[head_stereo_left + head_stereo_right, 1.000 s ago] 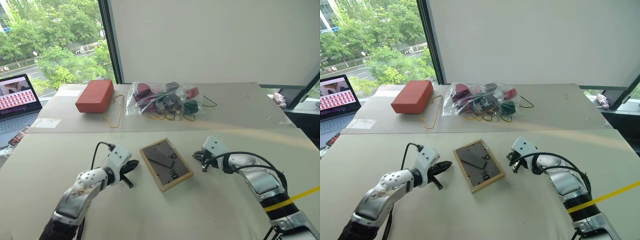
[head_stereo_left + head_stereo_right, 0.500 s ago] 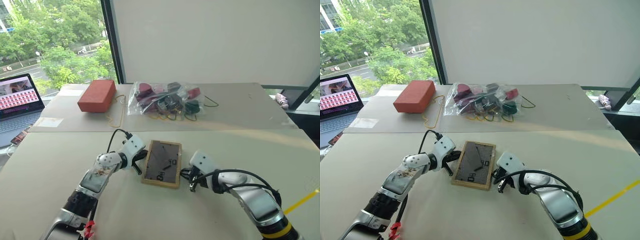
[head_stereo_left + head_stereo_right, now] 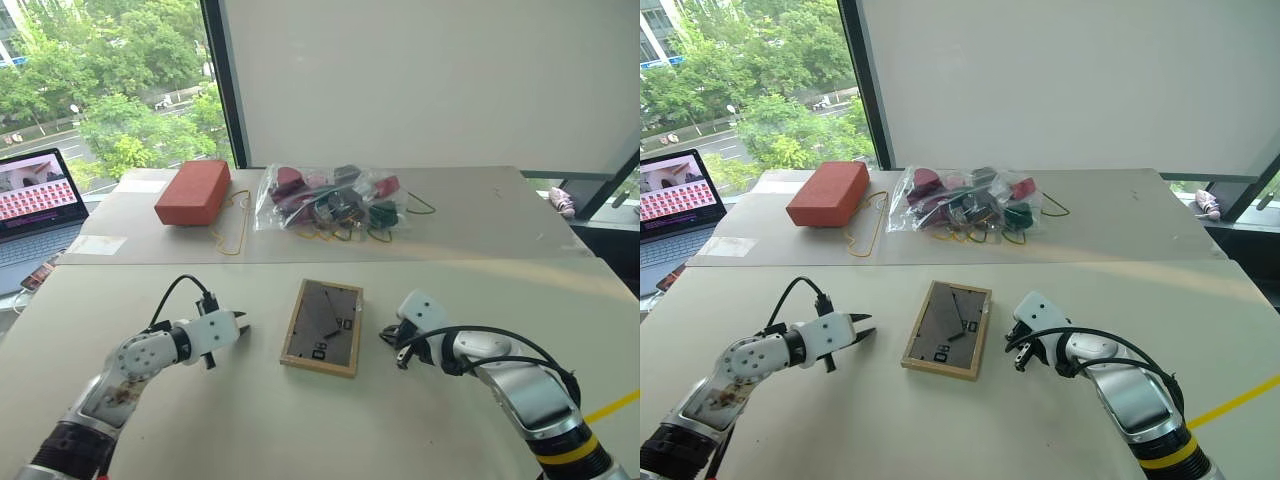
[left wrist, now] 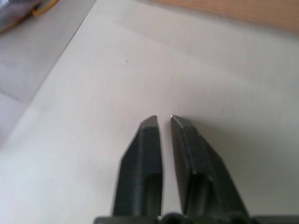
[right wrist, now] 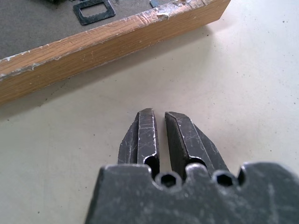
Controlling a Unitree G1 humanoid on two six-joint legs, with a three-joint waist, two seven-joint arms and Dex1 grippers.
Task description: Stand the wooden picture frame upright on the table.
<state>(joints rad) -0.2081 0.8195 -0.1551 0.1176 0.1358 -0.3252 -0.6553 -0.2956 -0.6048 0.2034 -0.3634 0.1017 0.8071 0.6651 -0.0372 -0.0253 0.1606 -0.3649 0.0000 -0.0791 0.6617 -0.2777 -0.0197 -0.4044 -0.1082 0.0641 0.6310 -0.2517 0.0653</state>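
- two eye views: the wooden picture frame [image 3: 322,327] lies flat, backing up, on the near part of the table [image 3: 300,430], with bare tabletop on all four sides of it.
- the left gripper [image 3: 241,320] hovers well apart from the frame's left edge, its fingers parted a little and holding nothing.
- the right gripper [image 3: 392,335] sits just beside the frame's right edge, not touching, clenched on nothing.
- farther back lie a red block [image 3: 192,191], a clear bag of small parts [image 3: 330,198] and a yellow cord [image 3: 230,225]; a laptop [image 3: 38,205] stands off the left edge.
- left wrist view: the fingertips [image 4: 150,122] stand slightly apart over bare table, with the frame's wooden edge well ahead.
- right wrist view: the fingers [image 5: 145,133] are nearly together over bare table, the frame's wooden side near but apart.
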